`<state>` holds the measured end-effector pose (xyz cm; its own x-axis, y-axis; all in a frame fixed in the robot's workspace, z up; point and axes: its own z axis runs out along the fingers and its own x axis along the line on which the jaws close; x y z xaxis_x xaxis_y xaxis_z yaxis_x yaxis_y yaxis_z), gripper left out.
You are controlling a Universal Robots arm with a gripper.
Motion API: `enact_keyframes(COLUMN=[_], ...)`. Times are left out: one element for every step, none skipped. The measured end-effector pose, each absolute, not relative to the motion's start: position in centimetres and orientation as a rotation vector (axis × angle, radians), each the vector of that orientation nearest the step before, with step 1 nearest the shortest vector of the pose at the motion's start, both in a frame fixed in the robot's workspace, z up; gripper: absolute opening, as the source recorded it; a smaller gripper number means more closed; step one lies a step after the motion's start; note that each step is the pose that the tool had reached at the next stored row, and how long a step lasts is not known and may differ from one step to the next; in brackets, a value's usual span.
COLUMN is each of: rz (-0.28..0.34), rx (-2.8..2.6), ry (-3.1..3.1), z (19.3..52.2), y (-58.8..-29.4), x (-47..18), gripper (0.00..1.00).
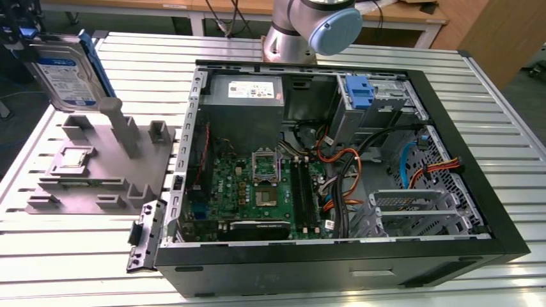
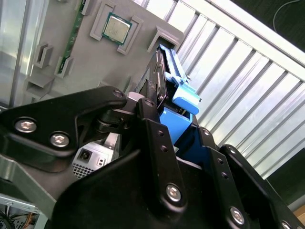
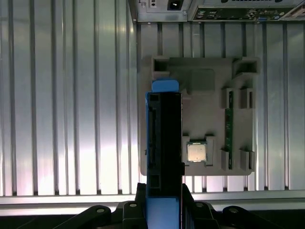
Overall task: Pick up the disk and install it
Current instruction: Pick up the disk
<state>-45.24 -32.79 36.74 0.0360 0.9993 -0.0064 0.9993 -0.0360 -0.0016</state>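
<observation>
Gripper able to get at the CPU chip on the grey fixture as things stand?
Probably not. The gripper is shut on the disk, which hangs edge-on between it and the grey fixture. The chip itself lies uncovered in its pocket.

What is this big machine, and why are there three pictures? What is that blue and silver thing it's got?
It is a robot arm working next to an open computer case on a ribbed metal table. One picture comes from a camera standing off to the side, so you see the whole scene. The other two come from cameras riding on the arm's wrist, so they look along its gripper, the part that grabs things. The gripper is closed on the disk, a flat silver drive in a blue plastic frame, and holds it in the air over a grey holder tray. A small square chip sits in that tray. The disk is not inside the computer yet.
</observation>
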Motion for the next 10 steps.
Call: enact_keyframes(rz=[-0.009,-0.009,-0.009,-0.009,-0.009,-0.009,-0.009,-0.009,-0.009,-0.009], rx=[2.259,2.259,2.259,2.259,2.259,2.259,2.259,2.259,2.259,2.259], ry=[2.179,2.179,2.179,2.179,2.179,2.179,2.179,2.179,2.179,2.179], z=[36.79,36.84,36.89,36.95,36.98,37.00,37.03,37.04,37.07,37.12], y=[-32.79,-32.79,-32.79,-32.79,-32.79,-32.79,-32.79,-32.79,-32.79,-32.79], x=[-45.24,-45.24,-45.24,-45.24,-45.24,-45.23,-45.23,-45.24,-45.24,-45.24], gripper=[0.37,0.37,0.37,0.37,0.37,0.37,0.37,0.37,0.37,0.37])
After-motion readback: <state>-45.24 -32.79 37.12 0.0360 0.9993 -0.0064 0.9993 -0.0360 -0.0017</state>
